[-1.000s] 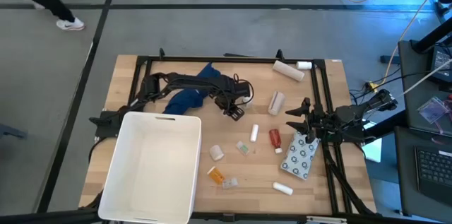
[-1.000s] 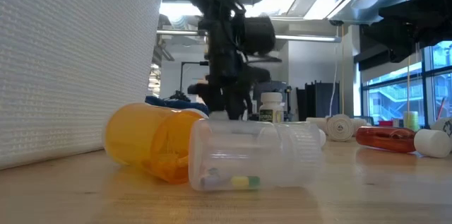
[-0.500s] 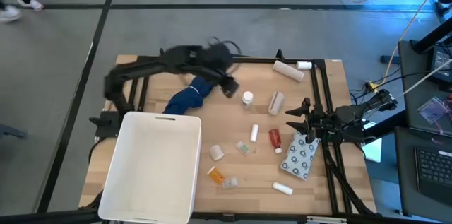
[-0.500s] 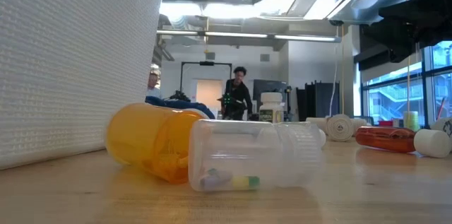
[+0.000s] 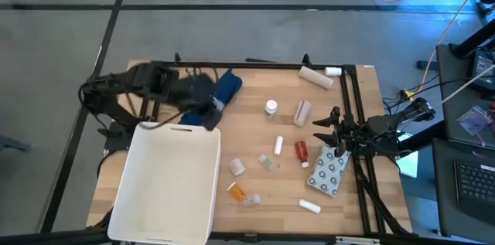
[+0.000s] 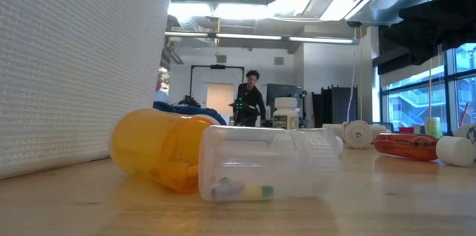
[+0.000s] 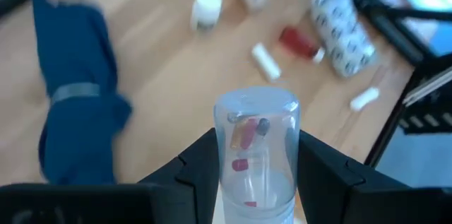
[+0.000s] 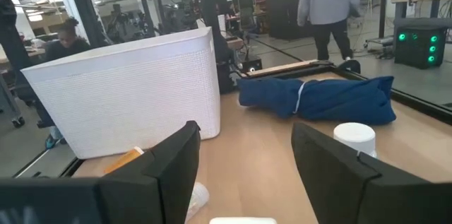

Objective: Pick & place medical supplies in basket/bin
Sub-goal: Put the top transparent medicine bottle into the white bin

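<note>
**Left claw carrying a clear pill vial toward the tub**

Left gripper (image 7: 256,181) is clamped on a clear vial (image 7: 256,150), capsules visible inside, held bottom-outward. It hangs at the table's far left, beside the blue cloth (image 5: 218,96), just beyond the white tub (image 5: 166,183), probably positioned for a drop-in. Right gripper (image 8: 244,174) waits, jaws parted and empty, over the dotted packet (image 5: 328,171). Other supplies lie scattered between.

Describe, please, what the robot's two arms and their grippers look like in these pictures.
Both arms are dark, nearly black, built of jointed segments with black cables running along them. The left gripper has two broad, angular matte black fingers. The right gripper has the same wide, flat black fingers with bevelled edges. No markings or labels are visible on either.
</note>
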